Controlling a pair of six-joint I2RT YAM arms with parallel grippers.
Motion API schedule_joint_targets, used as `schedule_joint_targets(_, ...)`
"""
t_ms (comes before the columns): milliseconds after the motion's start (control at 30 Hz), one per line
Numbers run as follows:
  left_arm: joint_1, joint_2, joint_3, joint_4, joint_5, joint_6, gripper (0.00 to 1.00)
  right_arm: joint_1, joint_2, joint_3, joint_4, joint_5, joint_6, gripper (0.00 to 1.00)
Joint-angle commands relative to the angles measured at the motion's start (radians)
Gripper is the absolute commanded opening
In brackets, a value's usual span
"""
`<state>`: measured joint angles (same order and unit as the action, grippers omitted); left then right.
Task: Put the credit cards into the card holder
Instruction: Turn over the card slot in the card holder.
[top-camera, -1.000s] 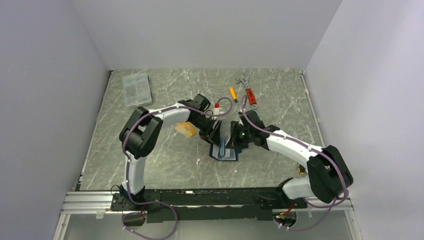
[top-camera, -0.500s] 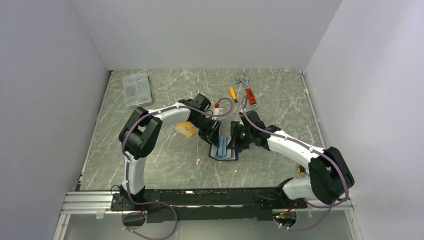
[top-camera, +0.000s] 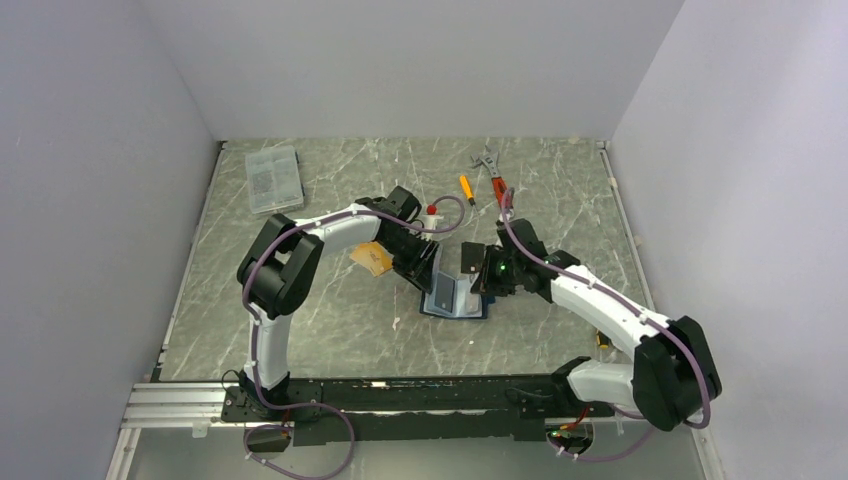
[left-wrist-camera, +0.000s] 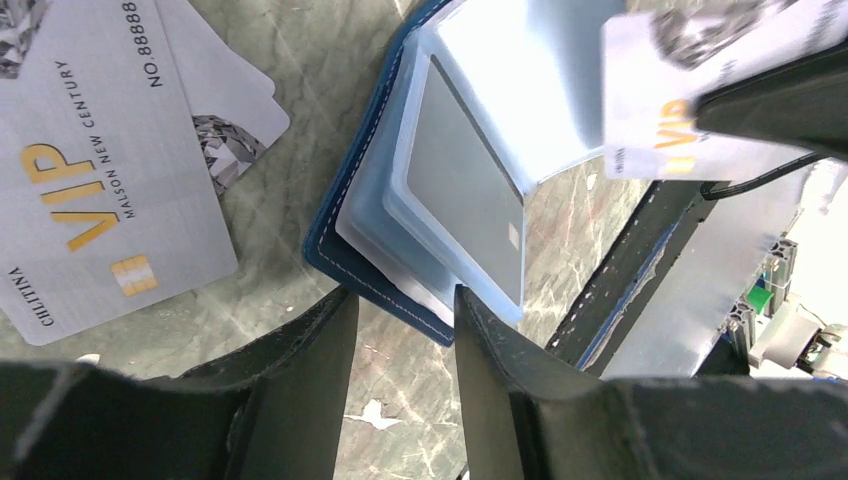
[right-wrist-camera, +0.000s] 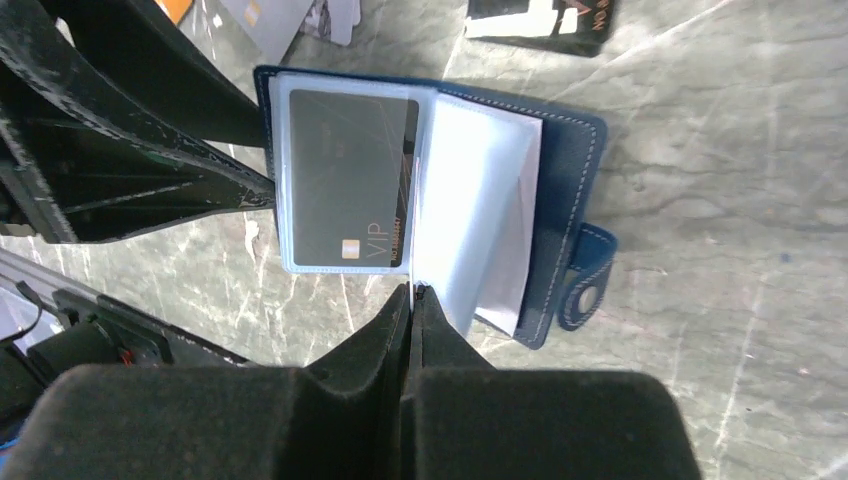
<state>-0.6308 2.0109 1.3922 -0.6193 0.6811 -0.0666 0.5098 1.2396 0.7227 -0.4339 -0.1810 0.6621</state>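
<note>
Two silvery rectangular cards (left-wrist-camera: 100, 190) beside stitched navy card holder (right-wrist-camera: 568, 175), glossy sleeves (right-wrist-camera: 480, 200).

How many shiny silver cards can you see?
3. One silver card overlaps a second on the table beside the wallet; the right end effector pinches a third silver card. More may be hidden.

The right arm (top-camera: 600, 300) has swung out to the right. The right gripper (top-camera: 474, 272), pinching a silver card (left-wrist-camera: 680, 90), has pulled back a little from the card holder (top-camera: 455, 300), which now lies flatter and more open.
</note>
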Motion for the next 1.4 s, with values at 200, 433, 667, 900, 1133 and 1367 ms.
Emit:
schedule_joint_targets(200, -0.008, -0.003, 0.053, -0.003, -0.034, 0.016, 0.44, -0.029, -0.031, -0.005, 0.000, -0.016, -0.018, 0.00)
schedule_joint_targets(433, -0.030, 0.044, 0.114, -0.017, -0.026, 0.007, 0.43, -0.030, 0.041, -0.022, -0.018, 0.039, -0.042, 0.00)
schedule_joint_targets(667, -0.028, 0.031, 0.094, -0.055, -0.054, 0.050, 0.43, -0.053, 0.066, -0.080, -0.016, 0.070, -0.034, 0.00)
schedule_joint_targets(900, -0.050, 0.069, 0.119, -0.056, -0.003, 0.007, 0.43, -0.077, 0.112, -0.132, 0.050, 0.020, -0.029, 0.00)
schedule_joint_targets(1133, -0.054, 0.112, 0.138, -0.074, -0.034, -0.019, 0.43, -0.093, 0.089, -0.145, 0.057, -0.002, -0.029, 0.00)
schedule_joint_targets(1367, -0.036, 0.044, 0.096, -0.046, -0.031, -0.029, 0.43, -0.101, 0.066, -0.171, 0.065, -0.021, -0.021, 0.00)
